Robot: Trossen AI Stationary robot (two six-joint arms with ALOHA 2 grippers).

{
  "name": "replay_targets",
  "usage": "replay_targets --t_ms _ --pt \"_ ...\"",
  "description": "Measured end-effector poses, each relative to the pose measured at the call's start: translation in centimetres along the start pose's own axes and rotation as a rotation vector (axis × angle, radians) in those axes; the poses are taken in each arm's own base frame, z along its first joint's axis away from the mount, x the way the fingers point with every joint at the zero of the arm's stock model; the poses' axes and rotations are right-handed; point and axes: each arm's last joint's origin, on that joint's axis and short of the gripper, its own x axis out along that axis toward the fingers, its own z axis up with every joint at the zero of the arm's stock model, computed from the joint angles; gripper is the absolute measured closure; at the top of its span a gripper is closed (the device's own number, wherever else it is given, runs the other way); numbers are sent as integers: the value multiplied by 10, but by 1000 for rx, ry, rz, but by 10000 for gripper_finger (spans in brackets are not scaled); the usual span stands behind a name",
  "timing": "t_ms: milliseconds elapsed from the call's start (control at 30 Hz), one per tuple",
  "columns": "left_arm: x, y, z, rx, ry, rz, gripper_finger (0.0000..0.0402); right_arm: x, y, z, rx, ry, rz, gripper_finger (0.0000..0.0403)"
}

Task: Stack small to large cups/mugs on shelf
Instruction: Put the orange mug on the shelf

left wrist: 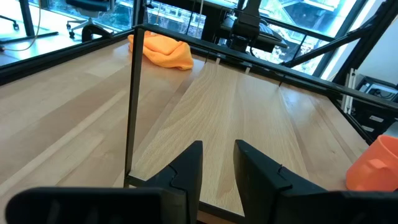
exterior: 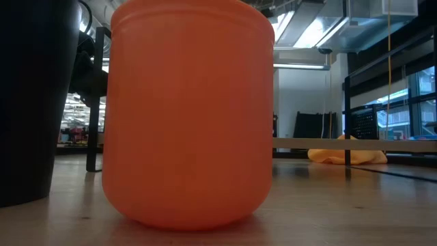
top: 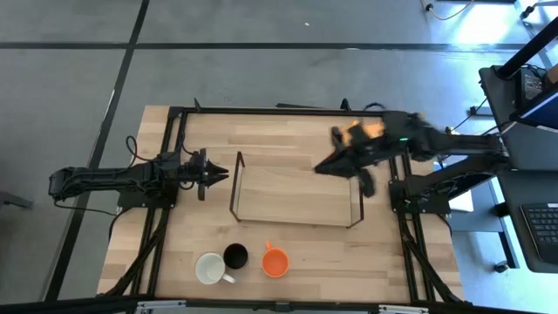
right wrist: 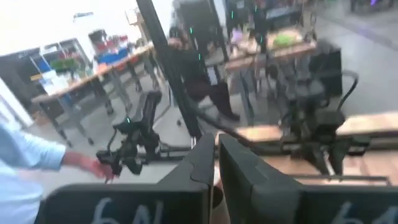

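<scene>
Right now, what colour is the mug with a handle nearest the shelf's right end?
Bright orange mug; clearest in the high view.

In the low view the orange mug (exterior: 190, 113) filled most of the picture, its handle out of sight; the black mug (exterior: 31, 102) was cut off by the left edge, and the white mug was hidden altogether; the orange cloth (exterior: 345, 156) showed only partly behind a dark post. In the left wrist view the orange mug (left wrist: 376, 165) was cropped at the right edge, and only one upright of the shelf (left wrist: 132, 106) showed. The right wrist view was smeared with blur; a person's sleeve (right wrist: 25, 155) was cut off at the left edge. In the high view the right gripper (top: 324, 166) was blurred.
</scene>
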Motion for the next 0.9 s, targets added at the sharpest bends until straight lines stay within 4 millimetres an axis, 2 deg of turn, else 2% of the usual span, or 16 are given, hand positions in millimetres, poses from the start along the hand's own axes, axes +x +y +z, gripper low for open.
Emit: replay_targets --t_ms 167,267,433,700,800,900 --pt "0 0 0 2 0 0 317 57 -27 -9 72 220 -81 377" --pt "0 1 0 103 -4 19 317 77 -40 -10 117 332 -135 377" --pt "0 1 0 208 -5 33 317 103 -65 -37 224 627 -243 377" --pt "0 1 0 209 -6 34 317 134 -86 -59 317 684 -292 377" --pt "0 1 0 190 -7 34 317 143 -91 -63 402 654 -317 377" --pt "0 1 1 111 -13 32 317 152 -96 -71 580 631 -351 377"
